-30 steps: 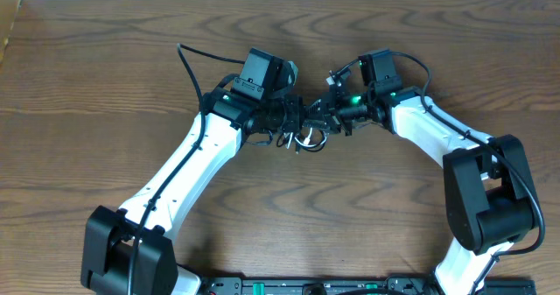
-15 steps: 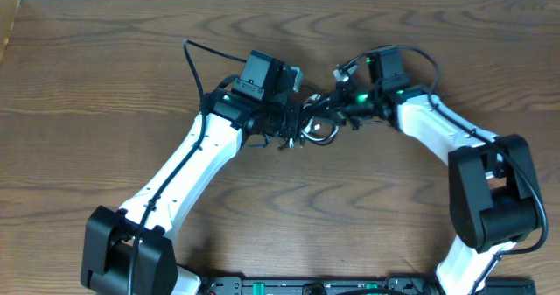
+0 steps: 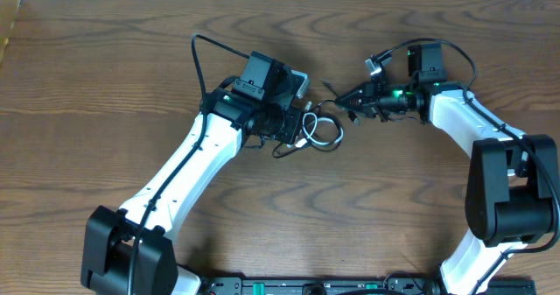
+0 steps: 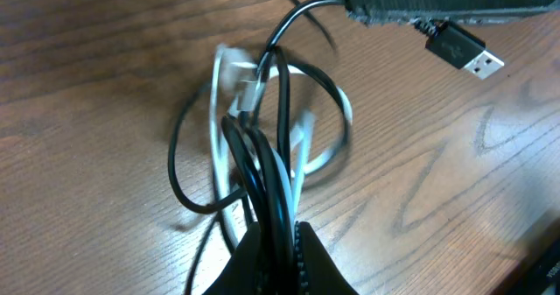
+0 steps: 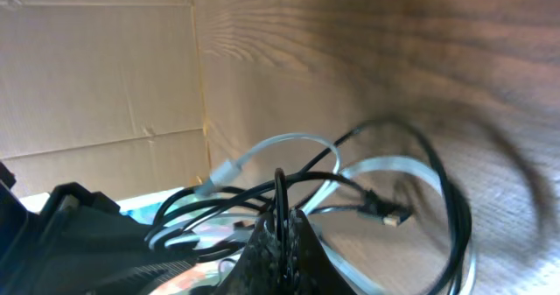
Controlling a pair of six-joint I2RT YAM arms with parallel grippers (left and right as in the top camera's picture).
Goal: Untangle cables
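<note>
Grips the tangled cables [image 3: 324, 134], white and black loops near the middle of the table [image 3: 105, 59] toward its far edge, in the closed left gripper [image 4: 278, 242], one black strand pinched in the closed right gripper [image 5: 282, 232] beside.

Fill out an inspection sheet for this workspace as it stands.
Surface: wooden table, brown grain.
Job's things: cables tangled between the arms, one white cord looped through black cords; a USB plug dangles by the right hand.
Clutter: nothing seen.
Hands: left hand shut on the black cords; right hand shut on one of the black cords.
Cables: thick robot cord arcs off the left arm.
Surroundings: cardboard beside the table.
</note>
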